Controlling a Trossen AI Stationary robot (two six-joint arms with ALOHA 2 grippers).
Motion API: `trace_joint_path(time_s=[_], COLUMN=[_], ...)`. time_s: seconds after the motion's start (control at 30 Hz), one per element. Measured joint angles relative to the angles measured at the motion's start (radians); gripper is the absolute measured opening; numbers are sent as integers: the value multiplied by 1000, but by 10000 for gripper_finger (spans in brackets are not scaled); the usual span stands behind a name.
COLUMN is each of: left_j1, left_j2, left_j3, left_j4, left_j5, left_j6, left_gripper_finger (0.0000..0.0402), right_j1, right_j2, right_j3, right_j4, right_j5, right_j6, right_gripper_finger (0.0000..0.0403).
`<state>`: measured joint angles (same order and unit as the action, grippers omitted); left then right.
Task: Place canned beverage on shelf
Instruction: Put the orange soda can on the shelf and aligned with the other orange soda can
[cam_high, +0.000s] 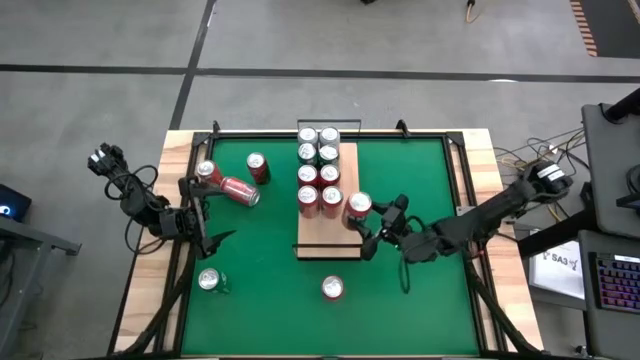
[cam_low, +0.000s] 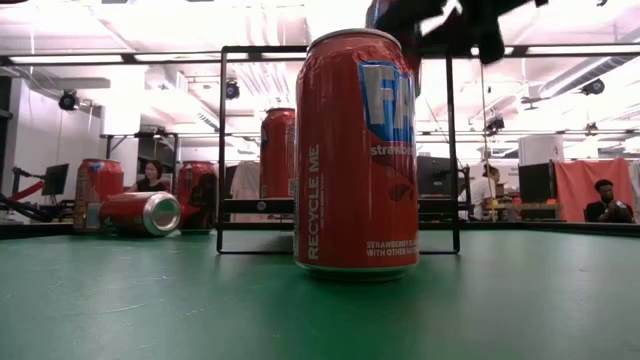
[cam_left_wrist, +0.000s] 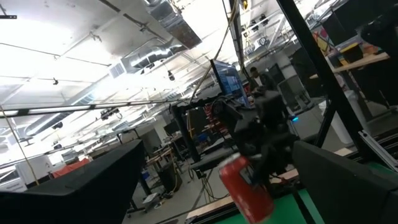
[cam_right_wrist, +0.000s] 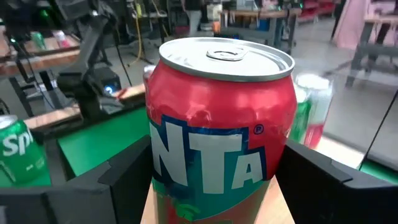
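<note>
A red Fanta can (cam_right_wrist: 221, 130) is being gripped upright between the right gripper's (cam_high: 372, 228) fingers (cam_right_wrist: 127, 174), just over the shelf's (cam_high: 326, 238) right edge. The left gripper's (cam_high: 212, 222) fingers are being held open, empty, at the desk's (cam_high: 270, 290) left side.

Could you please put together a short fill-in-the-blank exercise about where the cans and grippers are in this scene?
1. The right gripper is closed around a ____ can, beside the shelf's right edge.
2. The left gripper holds ____, fingers open.
3. Beside the left gripper, one red can lies on its ____ on the green mat.
4. The cans standing on the shelf form ____ columns.

Missing words: red; nothing; side; two
</note>
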<state>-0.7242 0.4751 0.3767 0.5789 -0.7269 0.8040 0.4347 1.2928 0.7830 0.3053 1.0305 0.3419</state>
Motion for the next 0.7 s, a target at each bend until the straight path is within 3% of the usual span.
trace_joint_path(time_s=[0.2, 0.4, 0.5, 0.7], left_j1=[0, 0, 0, 0], left_j2=[0, -4, -7, -7], left_j3=[0, 0, 0, 0], left_j4=[3, 10, 14, 13], left_j5=[0, 0, 0, 0], left_j6=[0, 0, 0, 7], left_gripper_finger=[394, 394, 394, 394], right_j1=[-15, -53, -57, -59], right_j2=[-160, -262, -292, -282], right_j3=[-2, -91, -192, -373], right_j4=[-151, -211, -125, 212], right_j5=[-180, -246, -261, -279], right_j6=[-82, -94, -83, -118], right_gripper_finger=[276, 276, 276, 276])
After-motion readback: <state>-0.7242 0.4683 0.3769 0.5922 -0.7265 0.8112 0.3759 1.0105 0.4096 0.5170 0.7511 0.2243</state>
